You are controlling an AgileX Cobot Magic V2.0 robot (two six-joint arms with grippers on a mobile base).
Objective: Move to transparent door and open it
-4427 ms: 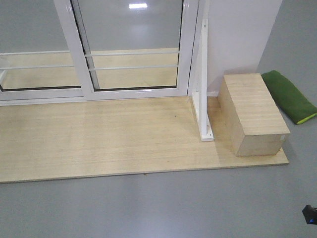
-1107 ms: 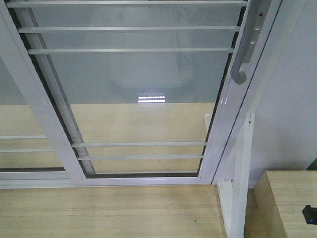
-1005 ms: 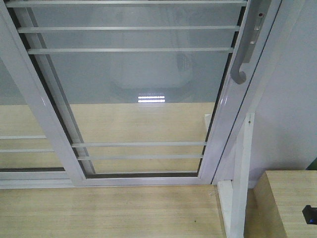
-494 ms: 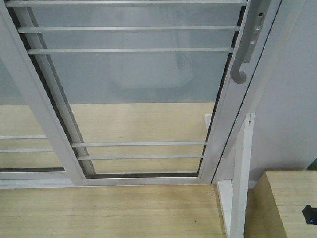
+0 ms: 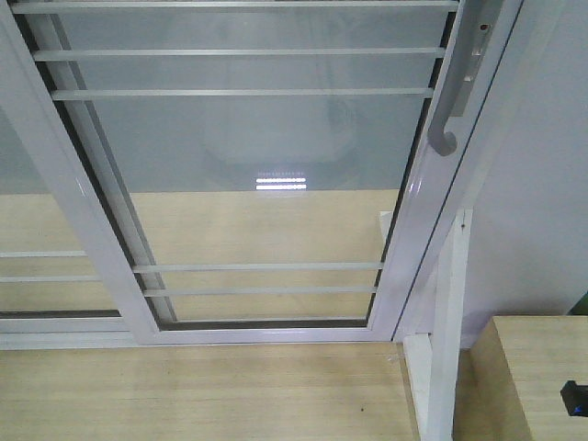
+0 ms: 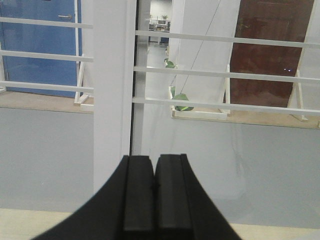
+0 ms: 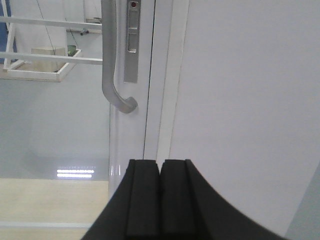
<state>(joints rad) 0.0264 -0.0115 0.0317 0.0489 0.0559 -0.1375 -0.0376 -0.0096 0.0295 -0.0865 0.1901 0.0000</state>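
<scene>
Before the robot, the transparent door (image 5: 257, 175) stands closed against its right jamb.
Front view: wooden floor (image 5: 202, 395) lies open below; the grey handle (image 5: 452, 101) is cut off at top. Left wrist: left hand (image 6: 154, 200), pads pressed together, empty, faces a white stile (image 6: 114, 90). Right wrist: right hand (image 7: 160, 200), likewise closed, empty, sits below the handle.

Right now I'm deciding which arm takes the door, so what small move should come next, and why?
Probably open the right pincer and lift it toward the grey handle. Its fingers are pressed together, and the handle hangs just above and left of them, untouched. The left pincer, also shut, faces a plain frame post with no handle.
</scene>
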